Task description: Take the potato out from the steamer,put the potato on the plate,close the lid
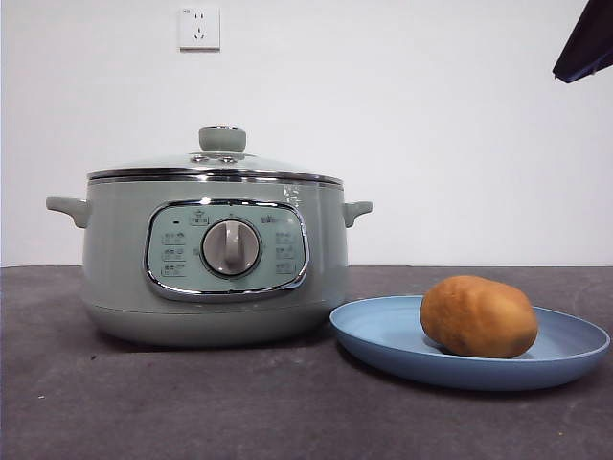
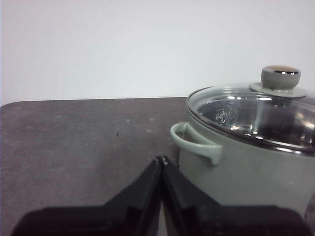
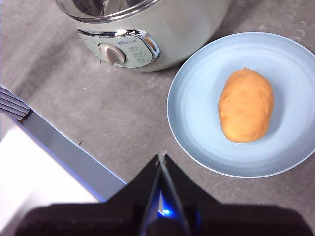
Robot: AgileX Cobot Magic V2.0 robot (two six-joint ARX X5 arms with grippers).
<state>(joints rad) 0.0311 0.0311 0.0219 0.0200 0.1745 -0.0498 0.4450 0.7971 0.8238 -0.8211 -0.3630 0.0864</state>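
Potato [image 1: 478, 316] on plate [image 1: 383, 331], lidded steamer [image 1: 213, 259] beside.

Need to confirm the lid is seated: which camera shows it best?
Left wrist view: the lid is at upper right, glass dome and chrome rim resting on the steamer. Front view shows it edge-on, knob and rim only. Right wrist view catches just a sliver of it.

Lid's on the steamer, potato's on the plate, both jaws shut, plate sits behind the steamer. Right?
Not quite. The plate sits beside the steamer, slightly nearer the camera, as the front view shows. The rest holds: lid on, potato on the plate, both jaws shut.
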